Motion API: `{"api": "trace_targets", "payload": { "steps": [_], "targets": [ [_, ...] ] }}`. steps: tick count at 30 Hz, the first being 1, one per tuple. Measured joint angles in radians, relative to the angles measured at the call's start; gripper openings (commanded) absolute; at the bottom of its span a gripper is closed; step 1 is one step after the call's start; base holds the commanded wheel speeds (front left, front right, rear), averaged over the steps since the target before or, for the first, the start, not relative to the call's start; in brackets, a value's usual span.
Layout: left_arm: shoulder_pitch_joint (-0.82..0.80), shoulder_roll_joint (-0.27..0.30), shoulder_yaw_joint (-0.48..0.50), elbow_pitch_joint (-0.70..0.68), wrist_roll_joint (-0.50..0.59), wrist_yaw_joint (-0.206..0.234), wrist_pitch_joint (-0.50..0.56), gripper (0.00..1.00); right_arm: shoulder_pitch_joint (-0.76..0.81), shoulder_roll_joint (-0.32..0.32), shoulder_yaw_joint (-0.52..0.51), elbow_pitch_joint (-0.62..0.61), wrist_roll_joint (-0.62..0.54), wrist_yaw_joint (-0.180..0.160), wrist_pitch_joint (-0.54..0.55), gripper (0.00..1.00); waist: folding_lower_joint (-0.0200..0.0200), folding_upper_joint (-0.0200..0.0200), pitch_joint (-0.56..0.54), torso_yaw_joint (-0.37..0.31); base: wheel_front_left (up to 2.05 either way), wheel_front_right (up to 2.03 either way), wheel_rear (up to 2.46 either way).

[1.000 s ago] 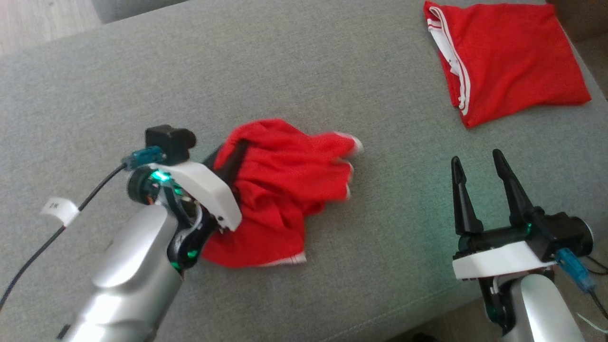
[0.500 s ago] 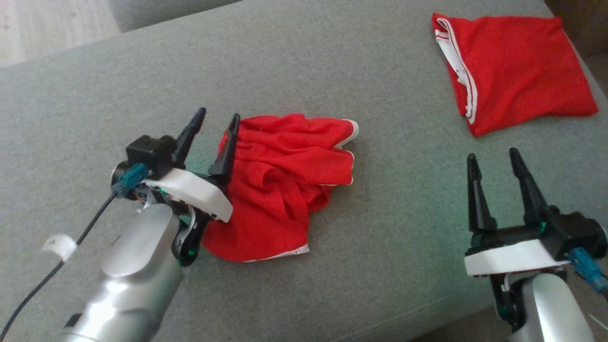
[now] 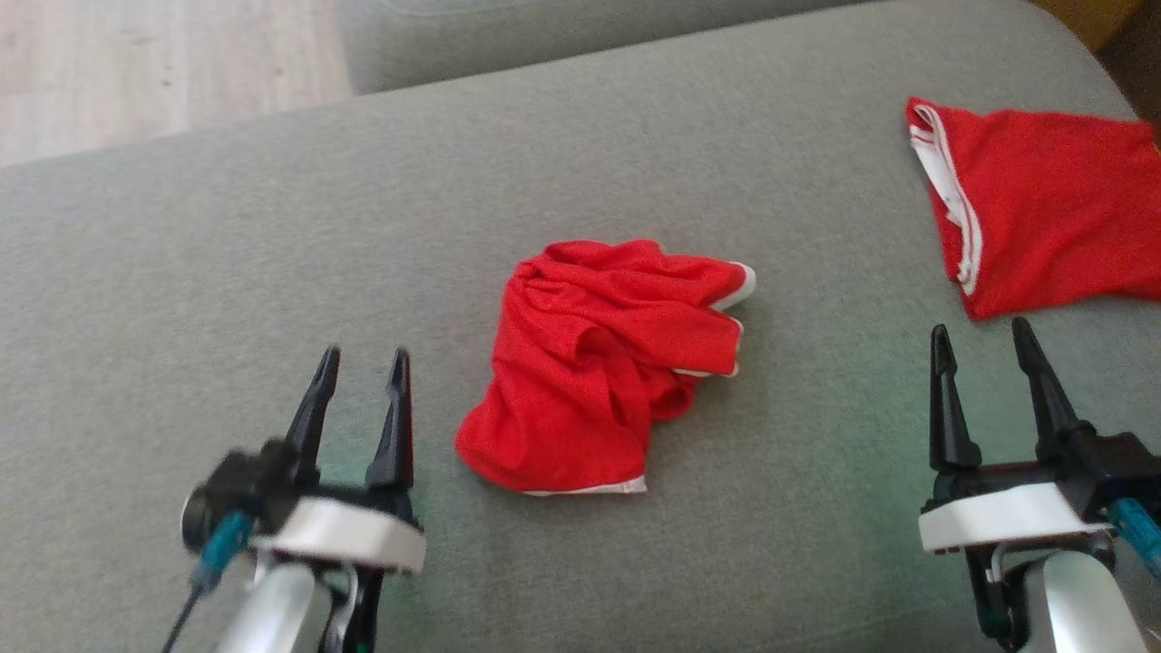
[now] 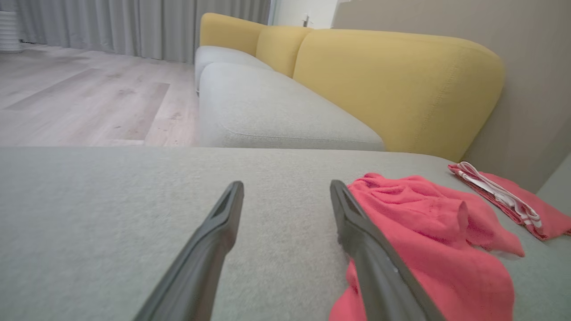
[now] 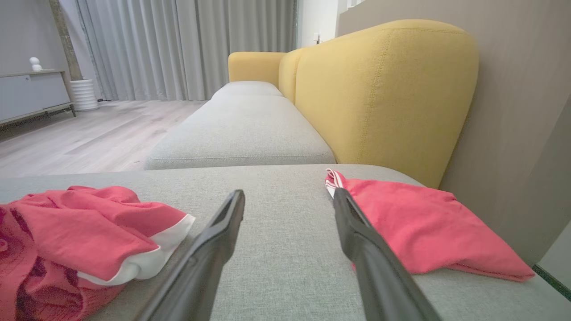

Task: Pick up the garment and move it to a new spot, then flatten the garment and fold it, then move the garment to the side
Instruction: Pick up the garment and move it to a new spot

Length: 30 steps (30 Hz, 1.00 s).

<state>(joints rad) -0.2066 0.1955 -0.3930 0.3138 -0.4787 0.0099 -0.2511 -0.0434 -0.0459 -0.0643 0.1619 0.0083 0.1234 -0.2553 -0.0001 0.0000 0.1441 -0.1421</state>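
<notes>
Crumpled garment point(image 3: 590, 363) lies diagonally — white-trimmed end pointing far-right.

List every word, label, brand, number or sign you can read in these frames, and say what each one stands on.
There is no readable text in these views.
The crumpled red garment with white trim has no print or tag visible.
The folded red garment with white stripes has no lettering visible.
The grey fabric sofa seat and the yellow backrest cushions are plain.
The left gripper and the right gripper show no markings.
</notes>
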Motion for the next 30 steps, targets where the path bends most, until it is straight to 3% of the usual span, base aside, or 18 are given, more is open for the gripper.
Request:
{"api": "trace_targets", "payload": {
  "steps": [12,19,30],
  "targets": [
    [0.202,-0.063,0.196,-0.103,0.139,-0.004,-0.001,1.0,0.019,0.0,-0.001,0.044,-0.001,0.0,0.0,1.0,0.0,0.0,-0.042,0.095,0.0,0.0,0.0],
    [0.28,-0.105,0.293,-0.118,0.19,-0.052,-0.001,1.0,0.058,0.001,0.03,0.07,0.006,0.0,0.0,1.0,0.0,0.0,-0.062,0.133,0.0,0.0,0.0],
    [0.323,-0.136,0.364,-0.124,0.232,-0.099,-0.001,1.0,0.058,0.001,0.037,0.079,0.01,0.0,0.0,1.0,0.0001,0.0,-0.084,0.144,0.0,0.0,0.0]
  ]
}}
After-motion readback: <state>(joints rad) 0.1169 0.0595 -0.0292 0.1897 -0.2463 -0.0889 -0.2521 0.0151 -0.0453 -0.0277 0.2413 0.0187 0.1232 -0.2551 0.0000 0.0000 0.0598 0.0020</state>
